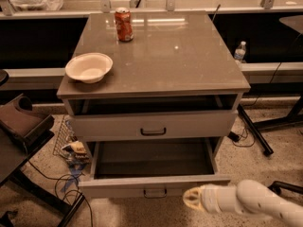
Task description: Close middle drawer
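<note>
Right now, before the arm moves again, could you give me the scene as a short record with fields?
middle drawer: pulled far out, inside looks empty
top drawer: out a little, far less than the middle one
gripper: low on the right, just in front of the middle drawer's front, right of its handle; contact cannot be told
cabinet top: red can at back left, white bowl at left edge
task state: middle drawer not yet closed

Gripper beside middle drawer front, lower right; arm cut by frame edge.
</note>
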Robot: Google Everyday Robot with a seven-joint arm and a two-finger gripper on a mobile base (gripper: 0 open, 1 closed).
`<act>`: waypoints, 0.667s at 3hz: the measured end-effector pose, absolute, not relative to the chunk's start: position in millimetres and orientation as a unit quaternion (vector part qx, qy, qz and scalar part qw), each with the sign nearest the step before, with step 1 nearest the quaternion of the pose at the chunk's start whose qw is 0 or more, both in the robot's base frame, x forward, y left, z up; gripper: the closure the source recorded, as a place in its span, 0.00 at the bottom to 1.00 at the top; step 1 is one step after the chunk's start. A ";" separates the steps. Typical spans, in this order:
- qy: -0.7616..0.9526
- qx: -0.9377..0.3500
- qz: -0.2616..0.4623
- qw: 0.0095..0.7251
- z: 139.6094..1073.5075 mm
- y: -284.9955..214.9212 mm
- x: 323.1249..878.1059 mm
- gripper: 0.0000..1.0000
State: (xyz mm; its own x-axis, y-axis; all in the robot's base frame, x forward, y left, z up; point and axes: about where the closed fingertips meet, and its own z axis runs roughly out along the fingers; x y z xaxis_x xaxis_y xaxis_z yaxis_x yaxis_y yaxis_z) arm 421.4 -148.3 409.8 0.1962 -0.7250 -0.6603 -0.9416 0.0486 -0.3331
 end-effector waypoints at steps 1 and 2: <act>0.602 -0.693 0.129 0.376 412.9 -131.8 480.2 1.00; 0.601 -0.693 0.129 0.376 413.0 -131.2 480.3 1.00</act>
